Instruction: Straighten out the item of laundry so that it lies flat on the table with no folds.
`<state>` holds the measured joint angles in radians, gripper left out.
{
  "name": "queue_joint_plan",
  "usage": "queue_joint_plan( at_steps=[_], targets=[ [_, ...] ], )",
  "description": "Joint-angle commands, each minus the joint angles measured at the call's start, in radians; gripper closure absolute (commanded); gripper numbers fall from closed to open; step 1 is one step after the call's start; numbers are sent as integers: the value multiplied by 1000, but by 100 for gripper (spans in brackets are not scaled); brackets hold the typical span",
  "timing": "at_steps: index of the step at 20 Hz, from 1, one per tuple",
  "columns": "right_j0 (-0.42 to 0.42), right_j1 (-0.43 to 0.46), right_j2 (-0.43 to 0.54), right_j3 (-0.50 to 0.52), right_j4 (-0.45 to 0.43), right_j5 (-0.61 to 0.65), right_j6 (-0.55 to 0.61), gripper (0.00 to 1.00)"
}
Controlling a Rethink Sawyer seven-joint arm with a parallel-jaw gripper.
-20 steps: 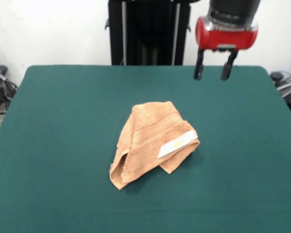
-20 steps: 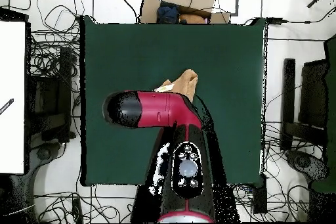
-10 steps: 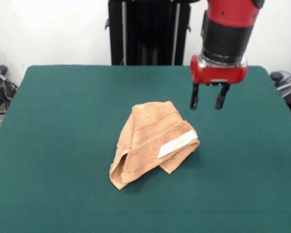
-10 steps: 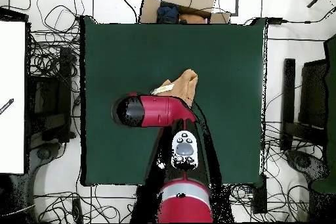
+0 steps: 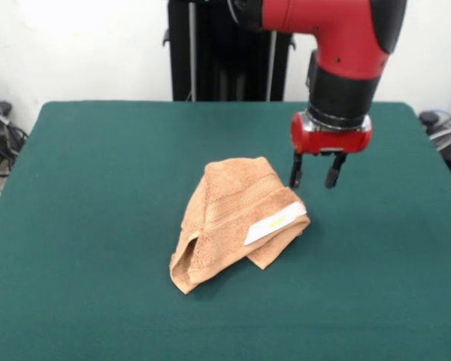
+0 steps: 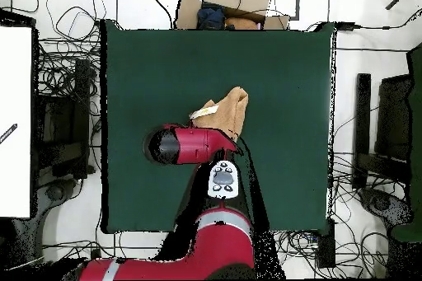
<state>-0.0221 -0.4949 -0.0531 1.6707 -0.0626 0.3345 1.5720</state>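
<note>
Towel point(image 5: 237, 222): crumpled, folded over, mid-frame on green table point(image 5: 90, 188).
Gripper point(image 5: 314, 171): fingers spread, empty, upper right of towel.

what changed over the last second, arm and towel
The gripper came almost straight down from high over the table next to the towel, and now hangs open just beside its tagged corner, not touching it. Nothing was grasped or released. The towel stayed crumpled in the same spot on the table, white tag facing up.
</note>
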Motion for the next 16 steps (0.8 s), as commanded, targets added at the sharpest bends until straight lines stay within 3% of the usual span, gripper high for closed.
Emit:
queue_joint_plan(
  at_steps=[1, 16],
  targets=[
    [45, 113, -63, -32, -33, -117, 196, 0],
    [191, 267, -280, -140, 37, -204, 229, 0]
  ],
)
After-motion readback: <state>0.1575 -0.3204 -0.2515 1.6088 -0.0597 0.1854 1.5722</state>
